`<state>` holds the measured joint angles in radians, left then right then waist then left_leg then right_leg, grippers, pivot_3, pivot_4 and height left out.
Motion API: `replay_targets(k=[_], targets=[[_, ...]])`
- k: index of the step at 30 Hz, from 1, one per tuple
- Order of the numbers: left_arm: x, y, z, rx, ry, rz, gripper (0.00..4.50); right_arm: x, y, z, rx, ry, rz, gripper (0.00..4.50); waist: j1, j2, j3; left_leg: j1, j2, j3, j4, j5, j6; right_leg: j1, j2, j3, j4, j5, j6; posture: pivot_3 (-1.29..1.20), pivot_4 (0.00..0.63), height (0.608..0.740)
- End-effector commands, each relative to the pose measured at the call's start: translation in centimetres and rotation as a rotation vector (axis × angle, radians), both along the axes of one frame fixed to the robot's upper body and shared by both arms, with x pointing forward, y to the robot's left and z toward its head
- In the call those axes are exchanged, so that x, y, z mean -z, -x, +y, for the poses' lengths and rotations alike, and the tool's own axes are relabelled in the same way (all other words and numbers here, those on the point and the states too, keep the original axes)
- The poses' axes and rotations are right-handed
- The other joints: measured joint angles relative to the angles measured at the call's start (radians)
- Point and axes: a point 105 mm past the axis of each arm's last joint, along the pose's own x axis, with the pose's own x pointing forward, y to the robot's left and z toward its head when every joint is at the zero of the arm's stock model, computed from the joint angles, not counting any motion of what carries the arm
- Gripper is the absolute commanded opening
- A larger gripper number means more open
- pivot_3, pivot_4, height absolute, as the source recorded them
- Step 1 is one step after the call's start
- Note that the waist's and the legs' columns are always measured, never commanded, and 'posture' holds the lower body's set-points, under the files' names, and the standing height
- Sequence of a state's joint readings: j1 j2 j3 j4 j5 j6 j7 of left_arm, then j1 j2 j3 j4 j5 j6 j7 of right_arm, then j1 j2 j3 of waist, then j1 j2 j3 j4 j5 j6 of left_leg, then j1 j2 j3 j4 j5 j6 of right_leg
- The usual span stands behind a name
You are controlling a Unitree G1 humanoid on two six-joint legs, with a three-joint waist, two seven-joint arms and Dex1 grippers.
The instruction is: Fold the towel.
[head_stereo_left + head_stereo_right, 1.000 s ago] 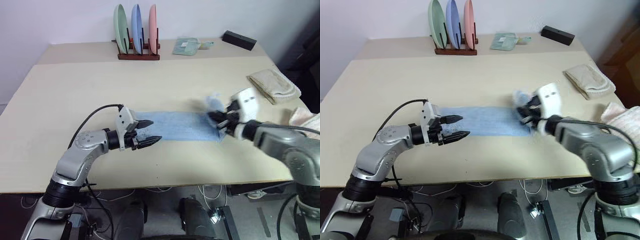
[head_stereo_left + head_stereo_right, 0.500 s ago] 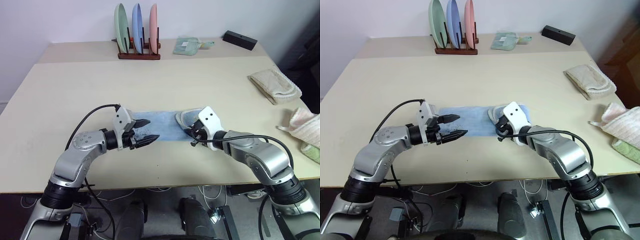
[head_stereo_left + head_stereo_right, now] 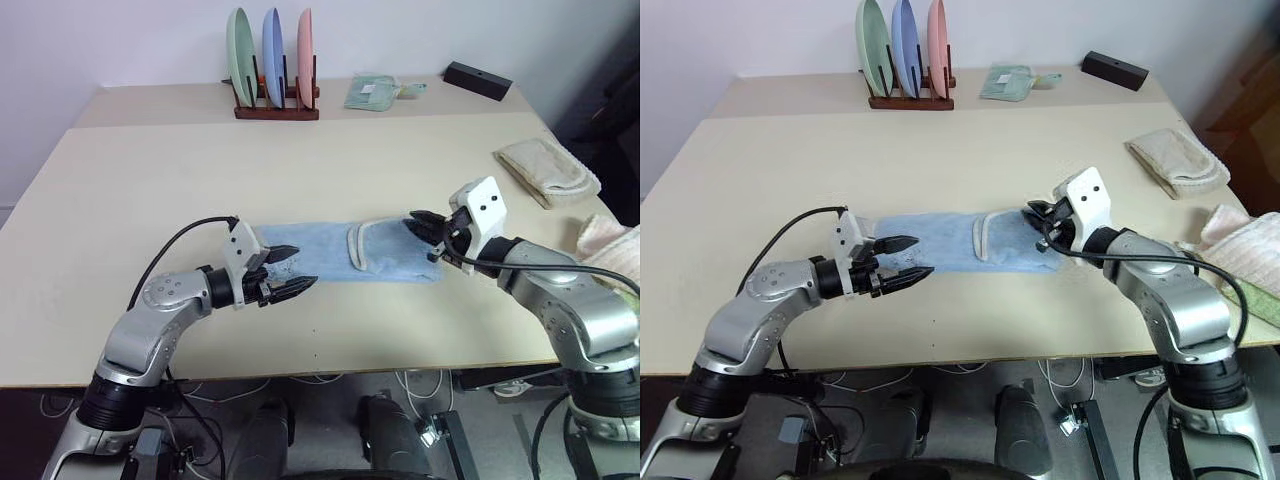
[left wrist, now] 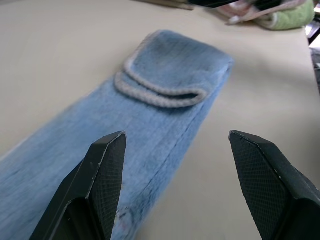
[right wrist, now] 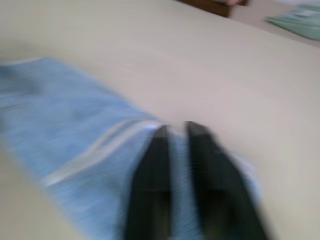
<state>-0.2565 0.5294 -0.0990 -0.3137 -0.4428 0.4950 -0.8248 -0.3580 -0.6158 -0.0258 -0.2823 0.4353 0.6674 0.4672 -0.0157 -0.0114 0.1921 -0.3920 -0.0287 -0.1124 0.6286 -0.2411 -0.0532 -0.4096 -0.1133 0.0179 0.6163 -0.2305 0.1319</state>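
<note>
One table (image 3: 150,190). One blue towel (image 3: 330,250). Three plates (image 3: 272,45) in one rack (image 3: 277,110). One beige folded towel (image 3: 547,168). One pale green cloth (image 3: 375,92). One black box (image 3: 478,80). Two tools: left tool (image 3: 298,270), right tool (image 3: 420,228).

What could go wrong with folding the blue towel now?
The towel's folded-over flap covers just its right end and lies loose, so it might slide open or crooked. The shut right gripper hovers right beside the flap and might snag it. The open left gripper must still grab the other end without bunching it.
</note>
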Motion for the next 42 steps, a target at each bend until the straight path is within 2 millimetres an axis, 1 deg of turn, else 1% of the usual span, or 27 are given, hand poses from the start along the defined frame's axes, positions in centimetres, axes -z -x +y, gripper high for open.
replay_targets(k=[1,4,7,10,12,13,14,16,17,18,19,20,21,22,24,26,27,29,31,33,35,38,40,42], targets=[[-1.1,0.5,-1.0,0.034,0.015,-0.050,3.37,1.1,-1.2,0.5,0.008,0.007,-0.022,0.03,0.001,0.000,0.000,0.000,0.000,0.000,0.000,0.000,0.000,0.000,0.000,0.000,0.000,0.000,0.000,0.00,0.150,0.740],[-1.0,0.6,-1.3,0.040,0.018,-0.046,3.37,3.3,-1.9,1.2,-0.007,-0.004,0.019,0.03,0.000,0.000,0.000,0.000,0.000,0.000,0.000,0.000,0.000,0.000,0.000,0.000,0.000,0.000,0.000,0.00,0.150,0.740],[-0.9,0.7,-1.4,0.041,0.018,-0.041,3.37,5.4,-2.1,1.8,-0.024,0.002,0.064,0.03,0.000,0.000,0.000,0.000,0.000,0.000,0.000,0.000,0.000,0.000,0.000,0.000,0.000,0.000,0.000,0.00,0.150,0.740],[-0.7,0.8,-1.2,0.032,0.016,-0.034,3.37,8.4,-1.7,1.9,-0.027,0.035,0.131,0.03,-0.001,0.000,0.000,0.000,0.000,0.000,0.000,0.000,0.000,0.000,0.000,0.000,0.000,0.000,0.000,0.00,0.150,0.740],[-0.6,1.0,-1.1,0.024,0.012,-0.031,3.37,9.1,-1.4,1.9,-0.030,0.041,0.143,0.03,-0.002,0.000,0.000,0.001,0.000,0.000,0.000,0.000,0.000,0.001,0.000,0.000,0.000,0.000,0.000,0.00,0.150,0.740],[-0.5,1.0,-1.0,0.017,0.008,-0.030,3.37,8.8,-1.2,1.8,-0.035,0.058,0.120,0.03,-0.002,0.000,0.000,0.001,0.000,0.000,0.000,0.000,0.000,0.001,0.000,0.000,0.000,0.000,0.000,0.00,0.150,0.740],[-0.4,1.1,-0.9,0.010,0.004,-0.029,3.37,8.2,-1.2,1.7,-0.036,0.064,0.087,0.03,-0.001,0.000,0.000,0.001,0.000,0.000,0.000,0.000,0.000,0.001,0.000,0.000,0.000,0.000,0.000,0.00,0.150,0.740],[-0.4,1.2,-0.3,-0.025,0.007,-0.021,3.37,5.3,-1.6,1.4,-0.028,0.037,-0.006,0.03,-0.001,0.000,0.000,0.001,0.000,0.000,0.000,0.000,0.000,0.001,0.000,0.000,0.000,0.000,0.000,0.00,0.150,0.740],[-0.4,1.2,-0.1,-0.037,0.011,-0.017,3.37,4.4,-1.6,1.3,-0.028,0.026,-0.033,0.03,-0.002,0.000,0.000,0.001,0.000,0.000,0.000,0.000,0.000,0.001,0.000,0.000,0.000,0.000,0.000,0.00,0.150,0.740],[-0.5,1.3,0.2,-0.061,0.034,0.005,3.37,3.1,-1.5,1.4,-0.047,0.029,-0.067,0.27,-0.001,0.000,0.000,0.001,0.000,0.000,0.000,0.000,0.000,0.001,0.000,0.000,0.000,0.000,0.000,0.00,0.150,0.740],[-0.4,1.2,1.0,-0.120,0.063,0.033,3.61,1.2,-1.4,1.6,-0.079,0.046,-0.123,0.56,-0.002,0.000,0.000,0.001,0.000,0.000,0.000,0.000,0.000,0.000,0.000,0.000,0.000,0.000,0.000,0.00,0.150,0.740],[-0.3,1.1,1.8,-0.182,0.088,0.068,3.89,-0.2,-1.1,1.9,-0.111,0.070,-0.164,0.87,-0.002,0.001,0.000,0.001,0.000,0.000,0.000,0.000,0.000,0.000,0.000,0.000,0.000,0.000,0.000,0.00,0.150,0.740],[0.0,1.0,2.5,-0.237,0.105,0.100,4.22,-1.2,-0.9,2.2,-0.142,0.111,-0.204,1.33,-0.004,0.001,0.001,0.001,0.000,0.000,0.000,0.000,0.000,0.000,0.000,0.001,0.000,0.000,0.000,0.00,0.150,0.740],[0.3,1.1,3.2,-0.290,0.119,0.141,4.50,-1.7,-0.6,2.5,-0.170,0.171,-0.241,1.83,-0.004,0.001,0.001,0.001,0.000,0.000,0.000,0.000,0.000,0.000,0.000,0.001,0.000,0.000,0.000,0.00,0.150,0.740],[0.7,1.5,4.1,-0.348,0.154,0.196,4.50,-2.2,-0.2,3.0,-0.219,0.259,-0.287,2.85,-0.003,0.001,0.000,0.001,0.000,-0.001,0.000,0.000,0.000,0.000,0.000,0.000,0.001,0.000,0.000,0.00,0.150,0.740],[0.8,2.2,4.5,-0.380,0.209,0.254,4.50,-2.4,0.4,3.8,-0.274,0.278,-0.303,3.93,-0.002,-0.001,0.000,0.001,0.000,-0.001,-0.001,0.000,0.000,0.000,0.000,-0.001,0.001,0.000,0.001,0.00,0.150,0.740],[1.1,2.3,4.9,-0.427,0.254,0.310,4.50,-2.7,0.6,4.2,-0.294,0.290,-0.325,4.34,-0.001,-0.001,0.000,0.001,0.000,-0.001,0.000,0.000,0.000,0.001,0.000,-0.001,0.000,0.000,0.001,0.00,0.150,0.740],[1.6,2.7,5.3,-0.512,0.370,0.429,4.50,-2.8,0.6,4.9,-0.302,0.286,-0.347,4.34,0.002,-0.001,0.000,0.000,0.000,-0.001,0.000,0.000,0.000,0.001,0.000,0.000,0.000,0.000,0.001,0.00,0.150,0.740],[2.2,3.2,5.3,-0.581,0.477,0.549,4.50,-2.6,0.4,5.2,-0.305,0.282,-0.349,4.34,0.003,-0.001,0.000,0.000,0.000,-0.001,0.001,0.000,0.000,0.001,-0.001,0.000,0.000,0.000,0.001,0.00,0.150,0.740],[2.5,3.2,5.6,-0.655,0.563,0.621,4.50,-2.3,0.4,5.5,-0.311,0.289,-0.351,4.34,0.004,-0.001,0.000,0.000,0.000,-0.002,0.001,0.000,0.000,0.001,-0.001,0.000,0.001,0.000,0.001,0.00,0.150,0.740],[2.9,2.6,6.2,-0.739,0.604,0.660,4.50,-2.1,0.5,5.7,-0.317,0.290,-0.353,4.34,0.005,-0.001,0.000,0.001,0.000,-0.002,0.001,0.000,0.000,0.001,-0.001,0.000,0.001,0.000,0.001,0.00,0.150,0.740],[3.5,0.8,7.3,-0.875,0.725,0.751,4.50,-2.0,0.5,6.0,-0.324,0.295,-0.356,4.34,0.007,-0.001,0.000,0.001,-0.001,-0.002,0.002,0.000,-0.001,0.001,-0.001,0.000,0.001,0.000,0.000,0.00,0.150,0.740],[3.4,-0.3,7.4,-0.918,0.783,0.793,4.50,-2.0,0.6,6.1,-0.324,0.296,-0.360,4.34,0.007,-0.002,0.000,0.001,-0.001,-0.002,0.002,0.000,-0.001,0.002,-0.001,0.000,0.000,0.000,-0.001,0.00,0.150,0.740],[3.8,-1.2,7.2,-0.954,0.813,0.849,4.50,-2.0,0.6,6.2,-0.322,0.299,-0.368,4.34,0.007,-0.002,-0.001,0.001,-0.001,-0.002,0.002,0.001,-0.001,0.002,-0.001,0.000,0.000,0.000,-0.001,0.00,0.150,0.740]])
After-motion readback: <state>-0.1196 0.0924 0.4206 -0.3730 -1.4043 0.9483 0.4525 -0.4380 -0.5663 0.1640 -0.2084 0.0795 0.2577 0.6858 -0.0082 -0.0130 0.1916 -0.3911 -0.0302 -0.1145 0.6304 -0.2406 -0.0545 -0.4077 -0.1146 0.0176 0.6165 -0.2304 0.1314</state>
